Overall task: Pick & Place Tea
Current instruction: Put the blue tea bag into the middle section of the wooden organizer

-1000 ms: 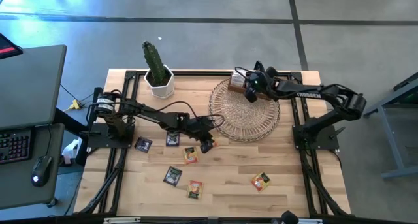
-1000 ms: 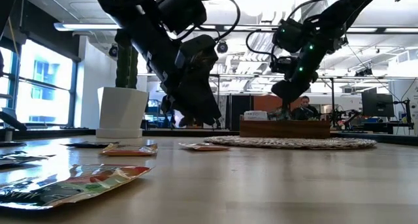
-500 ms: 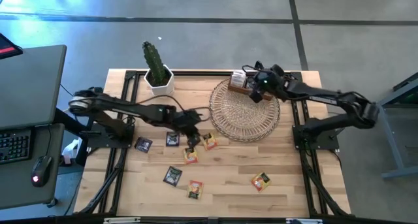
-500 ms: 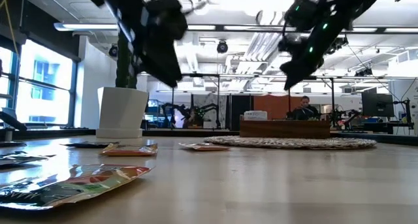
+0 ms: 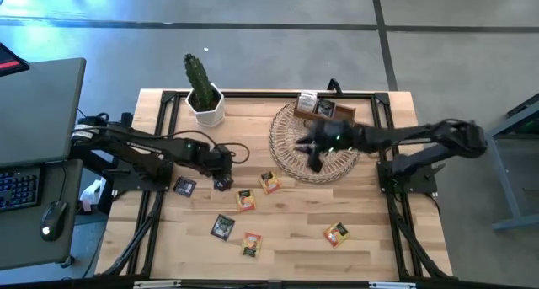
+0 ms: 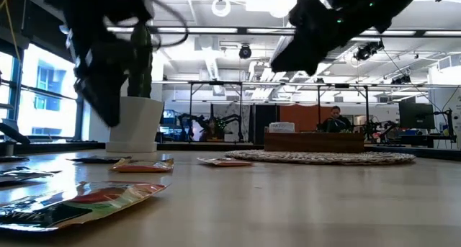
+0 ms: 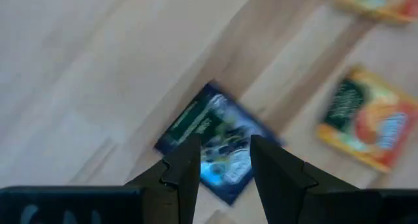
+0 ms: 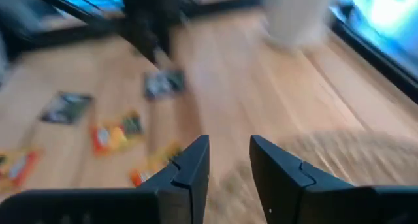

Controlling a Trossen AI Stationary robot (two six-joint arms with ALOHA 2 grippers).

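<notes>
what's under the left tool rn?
A dark sachet lies flat on the table, right below the open left tool, not gripped. Its near edge is hidden behind the fingers. An orange sachet lies beside it.

Left hand (image 5: 222,164): pulled back toward frame left — now over a dark sachet (image 5: 222,182).
Right hand (image 5: 308,146): swung from the box (image 5: 318,108) to mid-mat (image 5: 290,120).
Orange sachet (image 5: 269,182): uncovered — lies below the mat.

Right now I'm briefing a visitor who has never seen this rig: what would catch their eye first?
Probably the tea sachets scattered over the wooden table, in front of the left arm. Next, the round wicker mat toward the back, with the right pincer open and empty above it. The left pincer hangs open over a dark sachet, and a potted cactus stands at the back edge.
</notes>
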